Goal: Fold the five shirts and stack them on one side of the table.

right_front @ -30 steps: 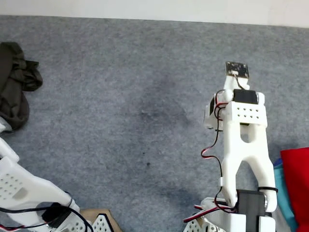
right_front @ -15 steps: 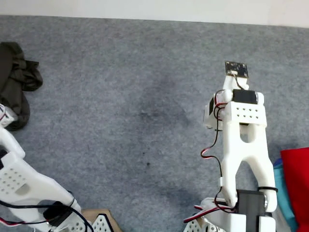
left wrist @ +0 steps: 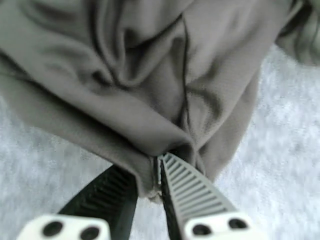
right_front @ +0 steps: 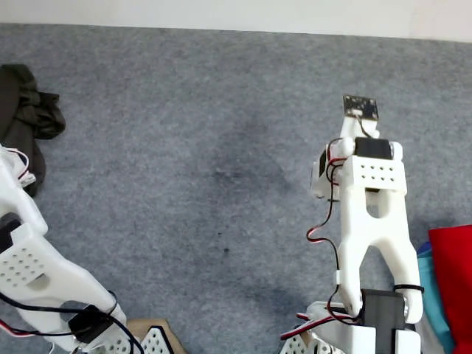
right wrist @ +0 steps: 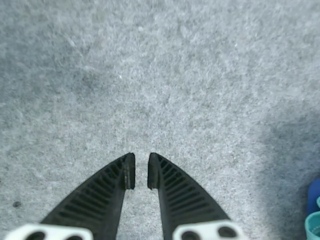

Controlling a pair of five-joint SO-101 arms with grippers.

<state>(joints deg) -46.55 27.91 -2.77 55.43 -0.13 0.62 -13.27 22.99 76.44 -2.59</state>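
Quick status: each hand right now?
Left hand: closed on the dark shirt.
Right hand: closed but for a slit, empty.

A dark olive-grey crumpled shirt lies unfolded in a loose heap at the far left edge of the grey table. In the left wrist view its soft fabric bunches in deep folds, with one hanging edge pinched between the closed fingers of the left gripper. At the near right edge of the table lies a bright red cloth shirt, flat and smooth, with the edge of a teal cloth shirt showing against its inner side, apparently beneath it.
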